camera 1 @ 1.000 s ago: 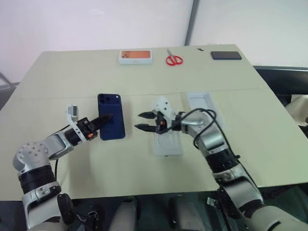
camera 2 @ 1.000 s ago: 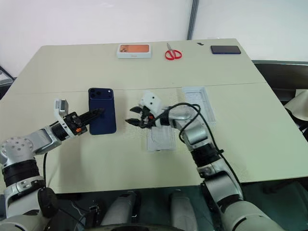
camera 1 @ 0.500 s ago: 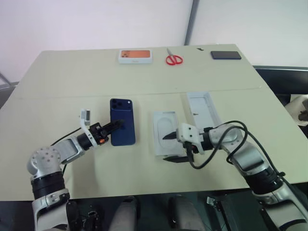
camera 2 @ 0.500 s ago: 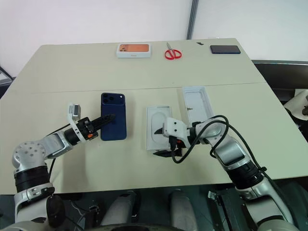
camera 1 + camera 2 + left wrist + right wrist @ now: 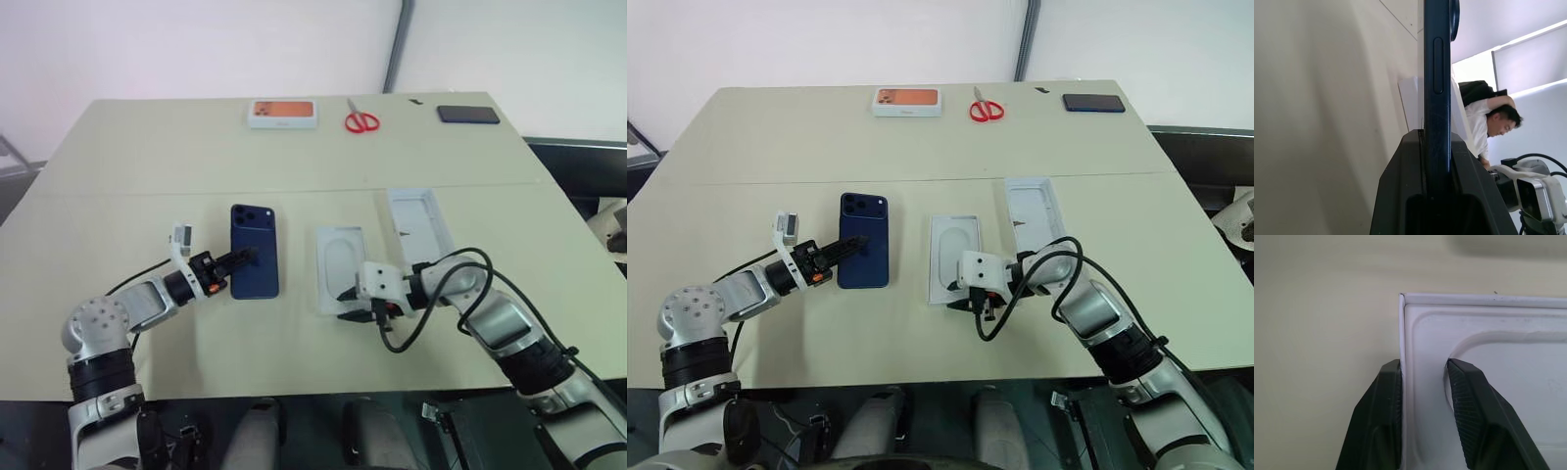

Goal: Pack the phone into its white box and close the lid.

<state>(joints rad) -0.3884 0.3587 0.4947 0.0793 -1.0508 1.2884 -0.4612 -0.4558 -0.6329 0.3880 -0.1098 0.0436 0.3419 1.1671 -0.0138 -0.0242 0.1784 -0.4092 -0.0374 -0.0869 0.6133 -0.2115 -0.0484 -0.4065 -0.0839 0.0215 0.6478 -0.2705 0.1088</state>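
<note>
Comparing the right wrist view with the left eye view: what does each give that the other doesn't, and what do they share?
Right wrist: the insert corner's thin raised edge and curved recess lip, close up. Left eye: the left gripper clamped on the dark blue slim phone, the open white tray and the red-handled scissors. Both: the right gripper at the near end of the white moulded insert with an oval recess.

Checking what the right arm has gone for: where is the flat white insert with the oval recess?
In the head views, the insert lies mid-table between the dark blue phone and an open white tray, its near corner between the right hand's fingers.
</note>
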